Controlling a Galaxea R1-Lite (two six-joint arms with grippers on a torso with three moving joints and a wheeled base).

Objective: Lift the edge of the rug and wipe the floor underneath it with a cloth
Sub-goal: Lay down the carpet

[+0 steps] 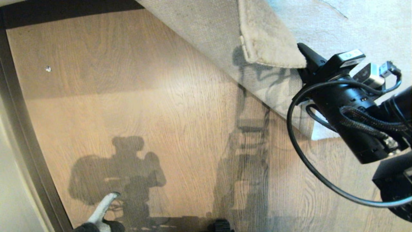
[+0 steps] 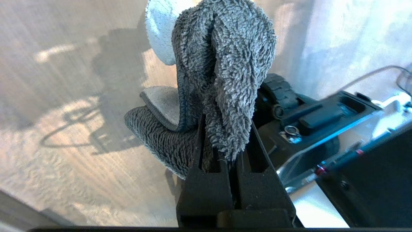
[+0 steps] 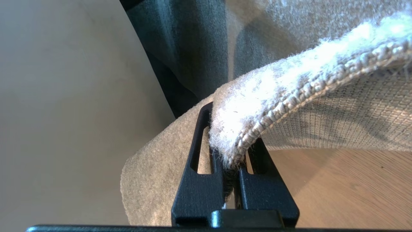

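Note:
The grey rug [image 1: 270,42] is raised at the upper right, its corner folded over so the beige woven backing [image 1: 209,38] faces me. My right gripper [image 1: 302,61] is shut on that raised edge; the right wrist view shows the stitched rug [image 3: 289,96] edge pinched in the right gripper [image 3: 230,129], above the brown floor [image 3: 338,180]. Bare wood-grain floor [image 1: 128,112] lies exposed below the lifted rug. My left gripper [image 2: 227,122] is shut on the fuzzy dark grey cloth [image 2: 225,64], which bunches over the fingers. The cloth [image 1: 104,206] pokes in at the bottom left of the head view.
A dark skirting strip [image 1: 19,129] and a pale wall run along the left side. A small white speck [image 1: 48,68] lies on the floor at the far left. Part of my black base [image 1: 220,226] shows at the bottom edge, and my base's black frame [image 2: 322,116] sits beside the cloth.

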